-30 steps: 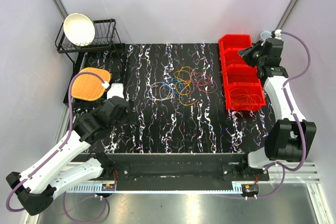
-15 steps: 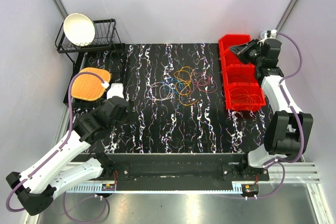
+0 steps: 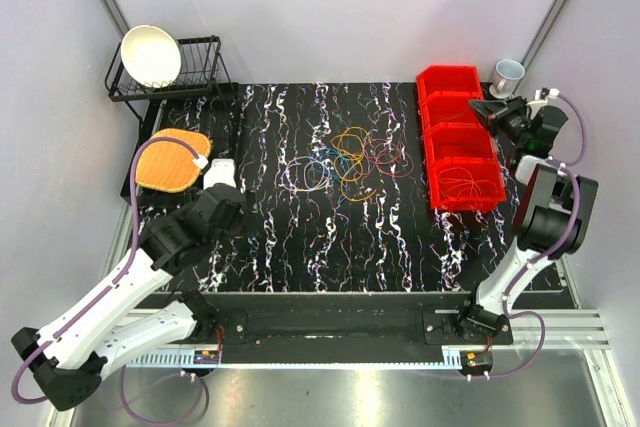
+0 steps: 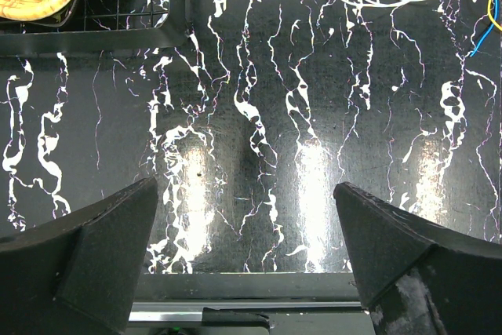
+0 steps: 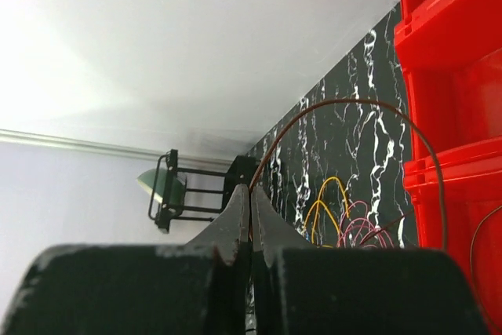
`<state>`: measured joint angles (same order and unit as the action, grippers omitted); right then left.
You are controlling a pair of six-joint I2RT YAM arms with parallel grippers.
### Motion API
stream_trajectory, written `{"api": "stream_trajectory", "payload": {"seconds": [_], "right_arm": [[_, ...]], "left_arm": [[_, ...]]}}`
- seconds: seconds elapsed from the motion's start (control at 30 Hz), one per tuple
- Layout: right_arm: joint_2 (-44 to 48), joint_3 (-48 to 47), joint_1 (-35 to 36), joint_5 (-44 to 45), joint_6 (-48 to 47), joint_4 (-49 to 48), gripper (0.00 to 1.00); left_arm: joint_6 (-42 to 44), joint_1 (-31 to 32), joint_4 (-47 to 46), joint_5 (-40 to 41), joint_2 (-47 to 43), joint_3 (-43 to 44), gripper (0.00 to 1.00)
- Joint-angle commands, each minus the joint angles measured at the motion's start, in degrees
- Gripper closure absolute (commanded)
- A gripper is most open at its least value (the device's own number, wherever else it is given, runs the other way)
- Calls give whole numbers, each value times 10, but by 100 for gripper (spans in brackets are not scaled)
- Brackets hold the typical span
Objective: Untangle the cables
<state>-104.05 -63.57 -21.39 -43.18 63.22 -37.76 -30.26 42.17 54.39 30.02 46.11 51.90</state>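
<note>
My right end effector, clamped shut on one thin red-brown cable, has turned but is still above the right side of the red bins. That strand appears freed. The remaining cables lie tangled mid-surface. My left end effector is fully open and empty.

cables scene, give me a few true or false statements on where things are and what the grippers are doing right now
1. The left gripper is open with nothing between its fingers. True.
2. The right gripper is open and empty. False: it is shut on a thin dark red cable.
3. The tangle of cables lies on the dark marbled mat. True.
4. The white bowl sits in a red bin. False: it rests in the black wire rack.
5. The nearest red bin has a cable loop in it. True.
</note>
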Motion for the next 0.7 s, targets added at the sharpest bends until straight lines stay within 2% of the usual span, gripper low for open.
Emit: {"api": "stream_trajectory", "payload": {"seconds": [0.0, 0.1, 0.13, 0.23, 0.5, 0.67], "right_arm": [[-25, -6, -4, -74, 65, -159, 100], [7, -4, -13, -54, -2, -89, 100], [19, -9, -13, -45, -32, 1, 100], [69, -20, -19, 5, -132, 124, 100], [158, -13, -37, -3, -122, 129, 100], [186, -26, -44, 36, -154, 196, 100]], "left_arm": [[4, 2, -19, 16, -2, 0, 1], [3, 2, -19, 18, -1, 0, 1], [3, 2, -19, 18, -3, -1, 1], [3, 2, -19, 18, -2, -1, 1], [6, 2, -21, 12, 7, -1, 1], [6, 2, -21, 10, 5, -1, 1]]}}
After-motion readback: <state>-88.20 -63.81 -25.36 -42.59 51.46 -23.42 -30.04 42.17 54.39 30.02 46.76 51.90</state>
